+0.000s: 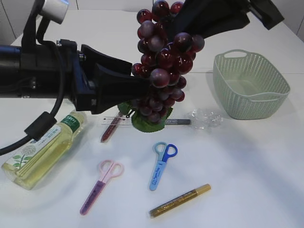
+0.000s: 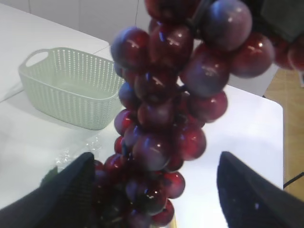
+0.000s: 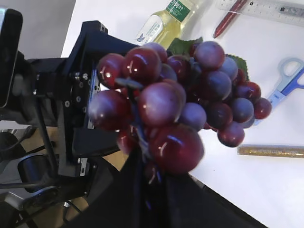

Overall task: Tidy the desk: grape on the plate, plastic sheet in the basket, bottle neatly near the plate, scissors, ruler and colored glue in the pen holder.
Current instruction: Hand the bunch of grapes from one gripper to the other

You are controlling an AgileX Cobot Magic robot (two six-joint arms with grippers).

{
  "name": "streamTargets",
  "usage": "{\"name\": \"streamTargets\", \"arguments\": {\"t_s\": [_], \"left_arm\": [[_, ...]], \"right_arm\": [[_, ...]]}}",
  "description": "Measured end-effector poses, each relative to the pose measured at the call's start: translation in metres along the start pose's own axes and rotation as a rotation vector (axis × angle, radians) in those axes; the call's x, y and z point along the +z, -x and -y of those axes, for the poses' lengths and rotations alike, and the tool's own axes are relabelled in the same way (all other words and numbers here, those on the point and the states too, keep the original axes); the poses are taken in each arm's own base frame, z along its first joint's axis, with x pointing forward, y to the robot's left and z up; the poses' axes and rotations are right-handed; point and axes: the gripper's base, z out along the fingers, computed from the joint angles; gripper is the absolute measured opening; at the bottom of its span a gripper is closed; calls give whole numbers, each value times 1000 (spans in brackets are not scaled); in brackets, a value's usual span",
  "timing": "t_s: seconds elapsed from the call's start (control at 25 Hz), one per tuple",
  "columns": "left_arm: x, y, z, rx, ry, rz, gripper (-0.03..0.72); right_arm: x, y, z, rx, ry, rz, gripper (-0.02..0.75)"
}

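A bunch of dark red grapes (image 1: 164,61) hangs in the air from my right gripper (image 3: 152,180), which is shut on its stem; the bunch fills the right wrist view (image 3: 175,99). My left gripper (image 2: 156,190) is open, with the lower part of the bunch (image 2: 161,109) between its fingers, close to the left finger. On the table lie a bottle of yellow liquid (image 1: 42,149), a clear ruler (image 1: 142,121), a red glue pen (image 1: 110,129), blue scissors (image 1: 161,164), pink scissors (image 1: 99,185), gold glitter glue (image 1: 180,200) and a crumpled plastic sheet (image 1: 205,118). Plate and pen holder are out of view.
A pale green basket (image 1: 249,85) stands at the back right, seemingly empty; it also shows in the left wrist view (image 2: 71,85). The left arm's black body (image 1: 57,76) stretches across the left side above the bottle. A green leaf (image 1: 147,122) hangs under the bunch.
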Motion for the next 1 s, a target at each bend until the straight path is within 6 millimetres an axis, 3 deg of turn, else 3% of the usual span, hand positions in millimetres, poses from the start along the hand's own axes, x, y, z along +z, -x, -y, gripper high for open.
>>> {"name": "streamTargets", "arguments": {"t_s": [0.44, 0.72, 0.84, 1.0], "left_arm": [[5, 2, -1, 3, -35, 12, 583], [35, 14, 5, 36, -106, 17, 583], [50, 10, 7, 32, -125, -6, 583], [55, 6, 6, 29, -113, -23, 571]], "right_arm": [[0, 0, -2, -5, 18, -1, 63], [0, 0, -3, -16, 28, -2, 63], [0, 0, -3, -18, 34, -2, 63], [0, 0, -3, -20, 36, -2, 63]]}}
